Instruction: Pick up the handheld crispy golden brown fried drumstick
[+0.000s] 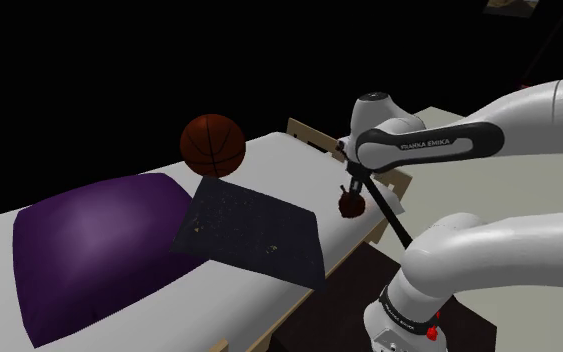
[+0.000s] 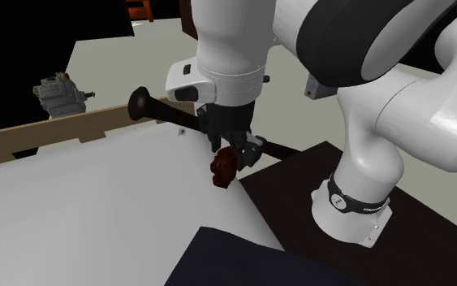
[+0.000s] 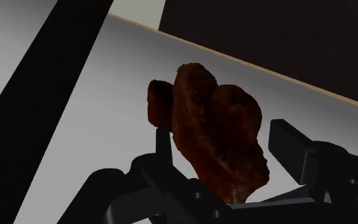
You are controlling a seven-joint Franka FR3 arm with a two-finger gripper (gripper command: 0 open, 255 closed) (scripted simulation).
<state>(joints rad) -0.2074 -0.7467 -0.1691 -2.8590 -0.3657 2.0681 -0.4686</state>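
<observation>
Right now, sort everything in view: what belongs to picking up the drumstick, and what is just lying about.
Job in hand: drumstick, clasped in the gripper.
Lying about: basketball, purple cushion, dark cloth, black bat.

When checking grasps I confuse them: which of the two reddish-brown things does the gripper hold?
The small, lumpy fried drumstick, clasped in the gripper. The round, seamed basketball is untouched, well away past the dark cloth.
</observation>
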